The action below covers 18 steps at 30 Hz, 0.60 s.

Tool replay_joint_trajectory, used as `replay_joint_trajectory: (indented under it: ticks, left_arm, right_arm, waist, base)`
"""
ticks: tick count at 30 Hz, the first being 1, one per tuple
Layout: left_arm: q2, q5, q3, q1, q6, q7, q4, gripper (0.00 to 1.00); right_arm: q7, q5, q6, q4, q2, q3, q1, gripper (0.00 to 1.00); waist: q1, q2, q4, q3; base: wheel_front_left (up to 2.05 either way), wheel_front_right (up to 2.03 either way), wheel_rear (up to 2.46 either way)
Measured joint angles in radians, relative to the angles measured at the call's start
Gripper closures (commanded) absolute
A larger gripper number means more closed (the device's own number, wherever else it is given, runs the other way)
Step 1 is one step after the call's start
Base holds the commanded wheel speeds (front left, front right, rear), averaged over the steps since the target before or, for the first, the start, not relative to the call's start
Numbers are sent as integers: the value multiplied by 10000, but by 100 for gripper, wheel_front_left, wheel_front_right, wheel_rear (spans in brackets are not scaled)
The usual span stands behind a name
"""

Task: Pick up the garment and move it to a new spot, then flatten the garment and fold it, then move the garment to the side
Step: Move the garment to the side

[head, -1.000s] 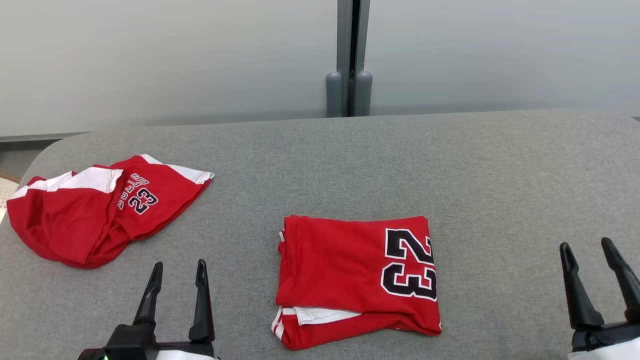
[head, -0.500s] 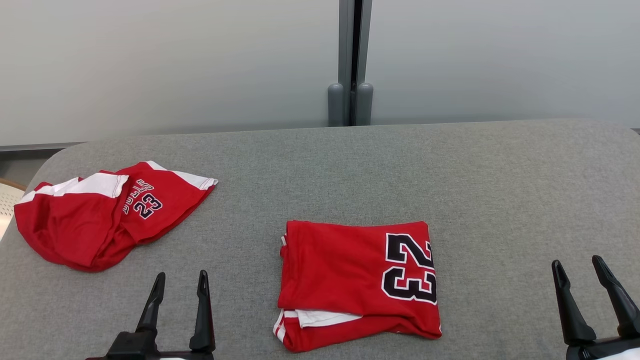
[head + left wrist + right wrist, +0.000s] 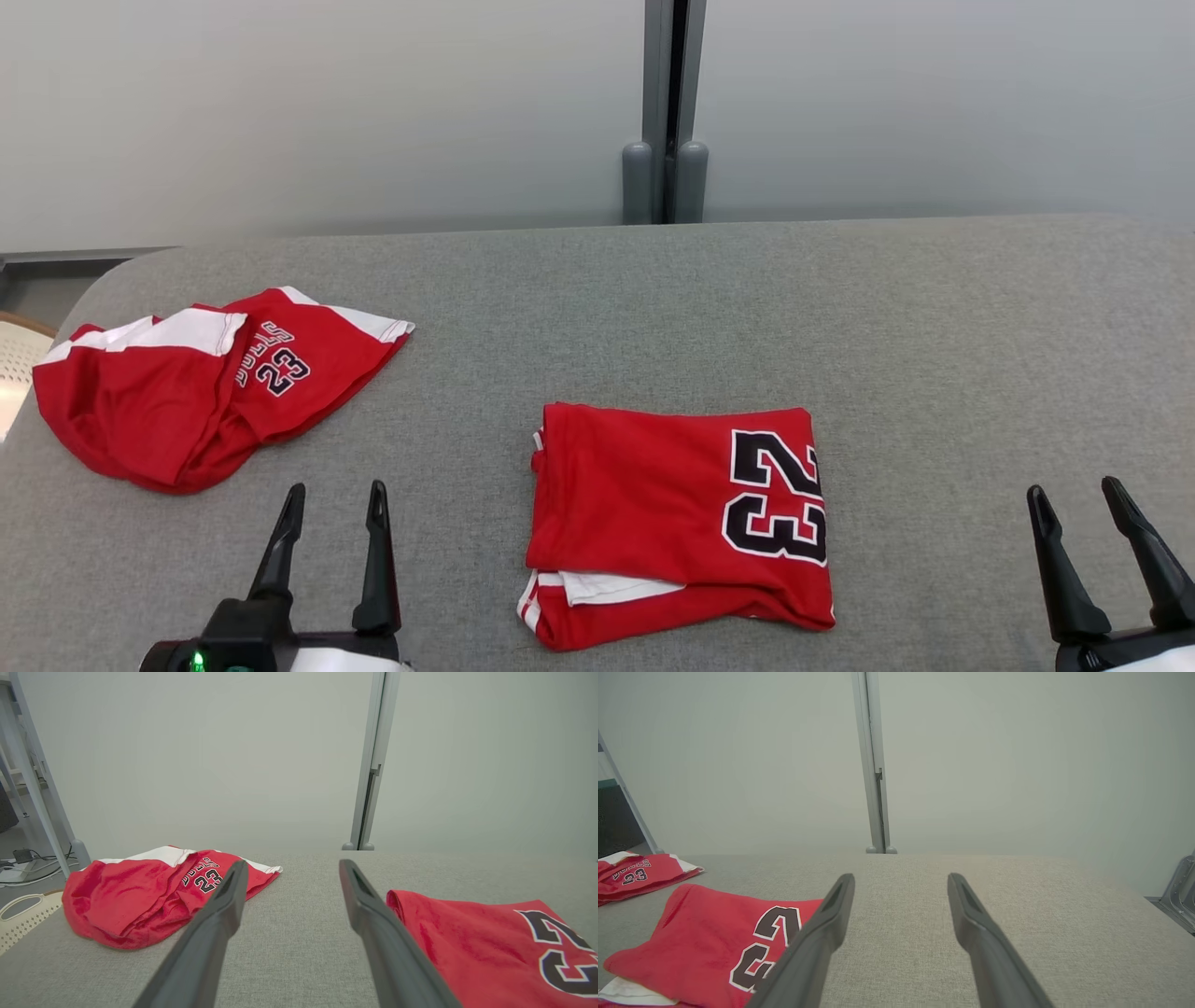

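Observation:
A red garment (image 3: 653, 504) with a black "23" lies folded in a neat rectangle on the grey table (image 3: 840, 308), near the front middle; a white layer peeks out at its front edge. A second red and white garment (image 3: 187, 401) lies crumpled at the far left. My left gripper (image 3: 336, 487) stands open over bare table between the two, holding nothing. My right gripper (image 3: 1072, 486) is open and empty, well right of the folded piece. In the left wrist view the gripper (image 3: 293, 863) has the crumpled garment (image 3: 140, 896) on its left and the folded one (image 3: 476, 942) on its right. In the right wrist view the gripper (image 3: 901, 877) has the folded garment (image 3: 710, 938) to its left.
A pale wall with a grey vertical post (image 3: 665, 112) runs behind the table. A white perforated basket (image 3: 14, 359) sits beyond the table's left edge, near a metal frame leg (image 3: 37, 793). Bare table stretches across the back and the right side.
The head camera has shifted a little, so the whole picture sits slightly differently. Both garments lie where they were, and both grippers stay open and empty.

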Motion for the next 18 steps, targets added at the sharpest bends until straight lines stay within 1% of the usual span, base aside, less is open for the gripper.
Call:
replay_joint_trajectory:
  ticks: [5, 7, 12, 18]
  left_arm:
    - [-94, 224, -219, -487, 13, 0, -186, 0]
    - [-174, 357, -366, -793, 44, 0, -286, 0]
    - [-326, 602, -723, -1492, 90, 0, -483, 0]
    - [-464, 786, -986, -1800, 295, 0, -786, 0]
  right_arm:
    - [157, 328, 0, 255, -291, 240, -81, 0]
    - [242, 500, 0, 481, -420, 500, -166, 0]
    - [280, 1103, 0, 1212, -692, 1492, -676, 0]
    - [311, 2096, 0, 2125, -859, 2685, -1546, 0]
  waist:
    - [0, 0, 264, 344]
    - [0, 0, 460, 536]
    - [0, 0, 1111, 1101]
    - [0, 0, 1914, 1828]
  base:
    - [0, 0, 0]
    - [0, 0, 0]
    - [0, 0, 0]
    - [0, 0, 0]
